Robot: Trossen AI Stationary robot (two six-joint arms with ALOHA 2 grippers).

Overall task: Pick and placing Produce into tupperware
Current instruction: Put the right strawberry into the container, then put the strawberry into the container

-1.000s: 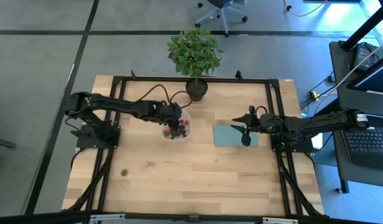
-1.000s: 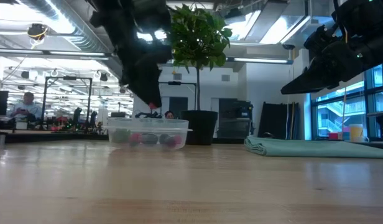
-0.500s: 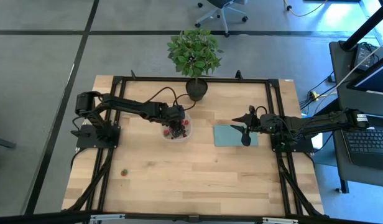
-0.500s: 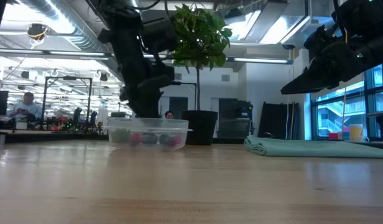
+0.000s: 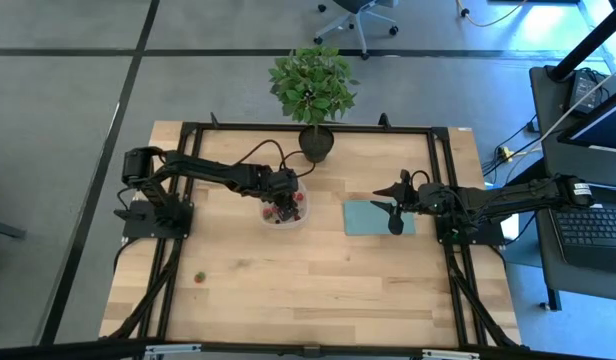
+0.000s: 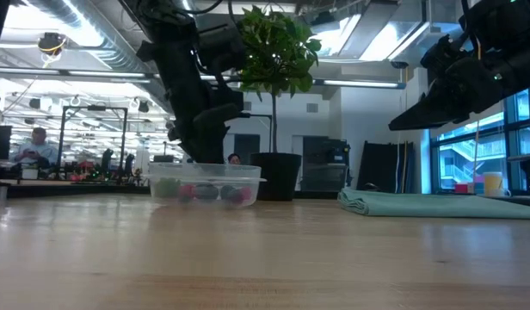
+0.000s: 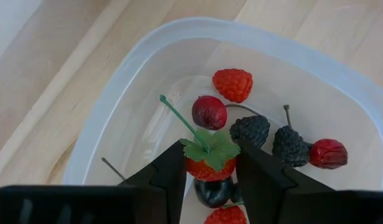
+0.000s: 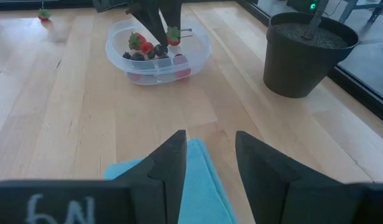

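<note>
- My left hand (image 7: 207,177) is down inside the tupperware (image 7: 117,106), fingers pinched on a strawberry (image 7: 209,163) with its leafy cap and green stem sticking up. Low over the tub floor on purpose, so it won't bounce out when I let go.
- Already in the tupperware: another strawberry (image 7: 232,84), a dark red berry (image 7: 209,112), two blackberries (image 7: 250,130) and a small red one (image 7: 328,154) against the far wall. Looks like most of the produce is in.
- One stray berry (image 5: 199,278) sits on the desk (image 5: 318,290), well apart from the tupperware, toward the front corner on my left side. I'd guess that's next.
- My right hand (image 8: 207,158) is just waiting, hovering over the teal cloth (image 8: 201,171) off to the side of the tupperware, fingers apart, holding nothing. Keeps it out of the left arm's way.
- Potted plant (image 5: 312,90) stands just behind the tupperware, not touching it.
</note>
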